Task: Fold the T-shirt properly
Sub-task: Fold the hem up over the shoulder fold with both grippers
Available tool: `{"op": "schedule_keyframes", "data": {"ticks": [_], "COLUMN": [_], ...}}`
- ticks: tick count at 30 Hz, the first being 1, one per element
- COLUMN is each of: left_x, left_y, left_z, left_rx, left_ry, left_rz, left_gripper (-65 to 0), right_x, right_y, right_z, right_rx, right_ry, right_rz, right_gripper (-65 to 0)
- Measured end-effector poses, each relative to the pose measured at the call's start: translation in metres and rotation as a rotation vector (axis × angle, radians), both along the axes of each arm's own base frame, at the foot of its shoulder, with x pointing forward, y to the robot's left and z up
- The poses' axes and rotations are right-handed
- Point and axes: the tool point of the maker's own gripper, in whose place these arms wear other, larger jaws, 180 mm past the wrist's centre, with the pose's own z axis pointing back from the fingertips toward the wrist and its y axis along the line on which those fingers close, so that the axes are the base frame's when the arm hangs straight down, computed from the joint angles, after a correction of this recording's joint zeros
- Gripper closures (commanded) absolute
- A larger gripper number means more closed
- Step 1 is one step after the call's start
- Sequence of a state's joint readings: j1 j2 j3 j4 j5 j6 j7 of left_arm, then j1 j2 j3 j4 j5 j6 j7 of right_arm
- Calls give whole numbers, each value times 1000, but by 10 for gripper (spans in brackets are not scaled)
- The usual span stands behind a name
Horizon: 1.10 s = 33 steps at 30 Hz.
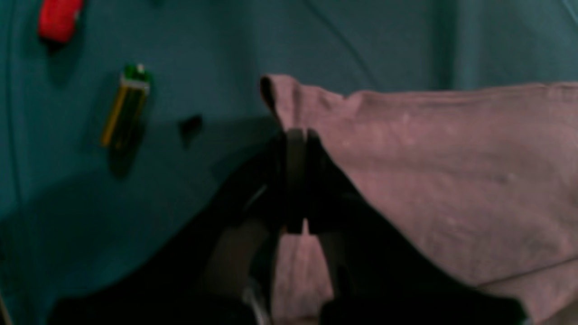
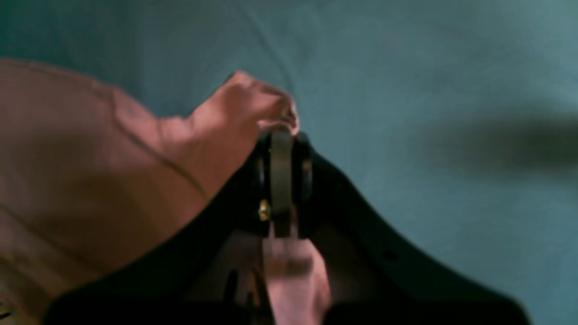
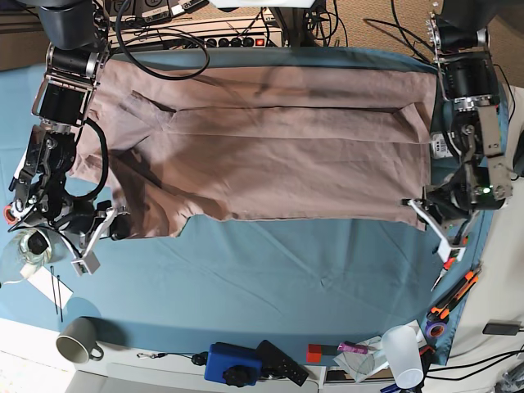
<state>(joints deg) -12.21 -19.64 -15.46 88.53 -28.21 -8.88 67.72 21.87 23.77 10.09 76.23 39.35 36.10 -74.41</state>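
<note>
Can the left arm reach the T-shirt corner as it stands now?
Probably yes: the left gripper seems already shut on the T-shirt at that corner, with only bare tablecloth around it.

Your left claw (image 1: 295, 135) sits low at the right edge of the base view, jaws pinched together on the T-shirt (image 3: 278, 147). Your right claw (image 2: 282, 133), lower left, is clamped on the shirt too.
</note>
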Motion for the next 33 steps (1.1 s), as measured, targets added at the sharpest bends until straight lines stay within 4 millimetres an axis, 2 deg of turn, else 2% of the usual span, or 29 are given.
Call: {"op": "schedule_keyframes", "data": {"ticks": [5, 8, 19, 24, 33], "left_x": [-19, -34, -92, -98, -101], "left_y": [-7, -5, -20, -21, -18], "left_z": [-10, -13, -2, 7, 7], "left_rx": [-80, -80, -3, 27, 31], "left_ry": [36, 47, 8, -28, -26], "left_rz": [-37, -30, -126, -136, -127], "left_gripper": [0, 0, 0, 0, 0], "right_x": [-11, -22, -82, -102, -131], "right_y": [-7, -12, -26, -44, -81], "right_z": [5, 8, 2, 12, 19], "right_rx": [51, 96, 72, 63, 90], "right_ry": [-11, -34, -39, -81, -109], "right_rz": [-32, -37, -58, -111, -243], "right_gripper": [0, 0, 0, 0, 0]}}
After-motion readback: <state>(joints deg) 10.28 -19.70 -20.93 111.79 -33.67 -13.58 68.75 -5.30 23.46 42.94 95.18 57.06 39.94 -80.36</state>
